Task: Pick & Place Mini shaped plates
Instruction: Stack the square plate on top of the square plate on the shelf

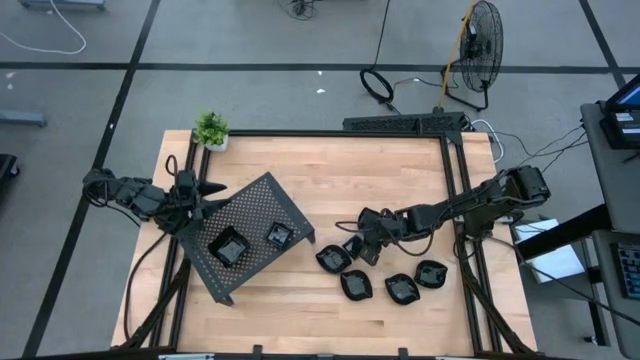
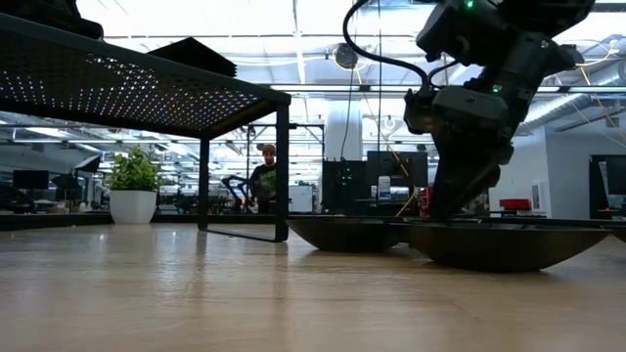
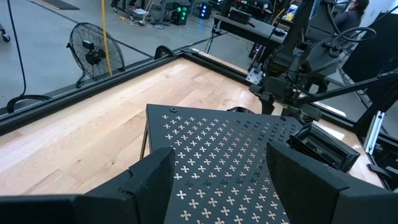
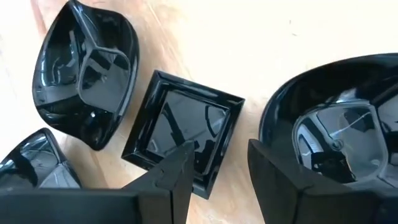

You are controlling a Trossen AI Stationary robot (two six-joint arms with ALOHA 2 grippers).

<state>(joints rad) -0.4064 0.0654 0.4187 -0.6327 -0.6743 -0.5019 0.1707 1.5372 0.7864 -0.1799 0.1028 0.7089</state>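
Wooden table [image 1: 330, 180], right tool [image 4: 214, 171] half-open astride square plate [image 4: 180, 134] rim

A light wooden bench [image 1: 330, 180] carries a dark perforated metal tray [image 1: 250, 205] on legs and a small potted plant [image 1: 211, 130] at one corner. A floor fan [image 1: 480, 50] stands beyond.

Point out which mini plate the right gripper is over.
The square plate, flat-rimmed with sharp corners, sits between the right gripper's fingers; the neighbouring plates are rounded.

Plates [image 1: 375, 272] crowd right claw [image 1: 358, 246] — bare wood beyond, seemingly.
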